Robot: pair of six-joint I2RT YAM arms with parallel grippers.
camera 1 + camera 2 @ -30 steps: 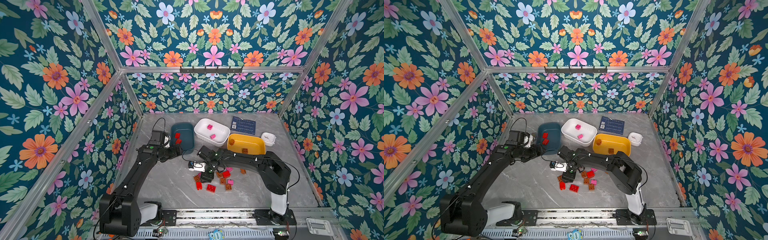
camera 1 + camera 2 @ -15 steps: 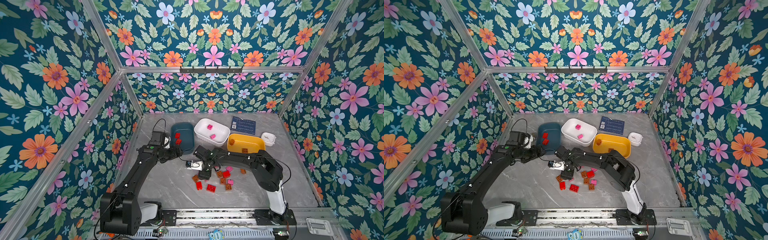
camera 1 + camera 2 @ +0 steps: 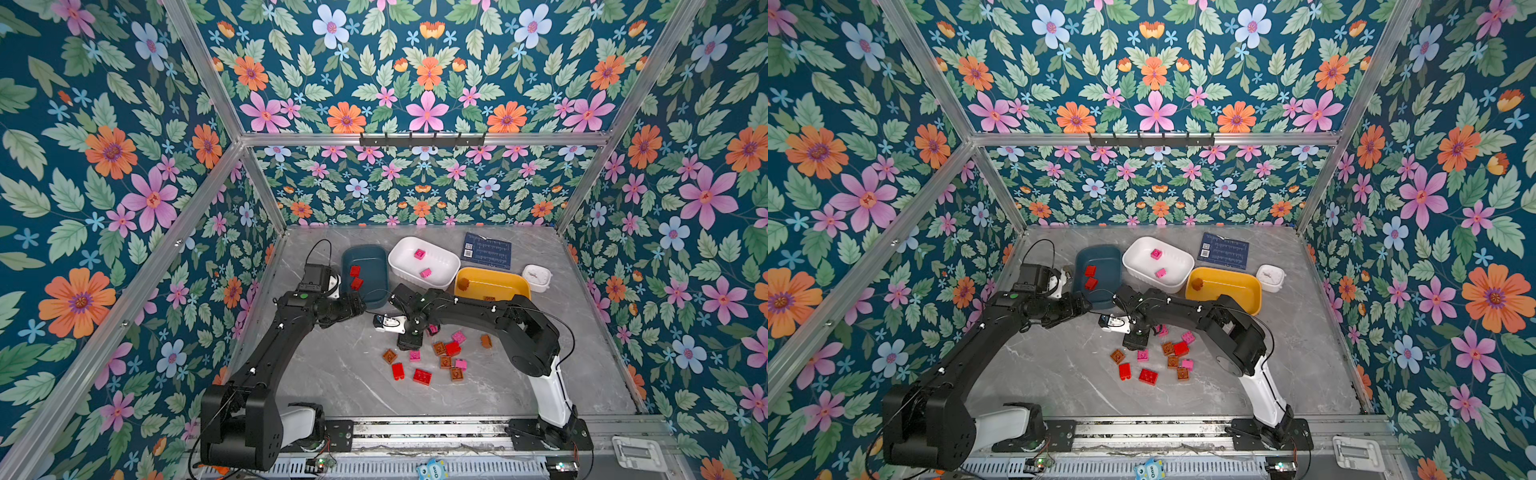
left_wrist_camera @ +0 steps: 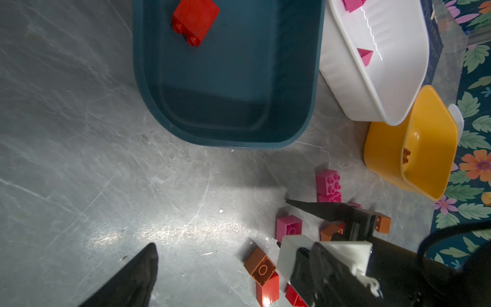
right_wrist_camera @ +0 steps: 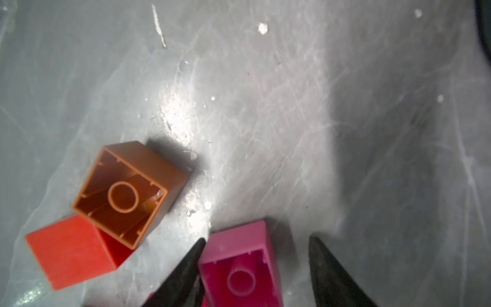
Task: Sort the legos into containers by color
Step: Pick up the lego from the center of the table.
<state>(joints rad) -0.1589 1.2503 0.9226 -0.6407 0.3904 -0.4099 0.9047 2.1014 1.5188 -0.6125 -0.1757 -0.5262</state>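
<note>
**A:** Status on the pink brick (image 5: pixel 239 265)?

**B:** Hollow side up on the table (image 5: pixel 265 106), at the edge of the loose pile nearest the blue bin (image 3: pixel 365 293). In a top view it is hidden under the right arm's tip (image 3: pixel 414 355).

**A:** What changed?

**B:** Over the last second the right gripper (image 5: pixel 257 239) has slid a little toward the blue-bin side. It now straddles that brick, with the jaws narrower than they were.

**A:** Pinched?

**B:** Not yet. One finger (image 5: pixel 186 271) touches a side wall and the other stands clear with a visible gap. Part-spread, holding nothing.

**A:** Neighbours?

**B:** A brown brick (image 5: pixel 127 186) is just beside it, not touching, with a red brick (image 5: pixel 69 255) against the brown one. Neither is between the fingers.

**A:** What does it mean for the sort?

**B:** My read is the grasp is about to land. Next is lift, then carry to the white bin (image 3: pixel 442 262), which already holds two pink ones. The blue bin has two red and the yellow bin (image 3: pixel 498 282) has brown. About a dozen are still loose, so it's early.

**A:** Risk?

**B:** The grip is off-centre. The far finger may shove the brick sideways before it clamps.

**A:** Left arm?

**B:** The left gripper (image 3: pixel 1063 278) sits beside the blue bin, same spot as a second ago. Jaws wide, empty.
</note>
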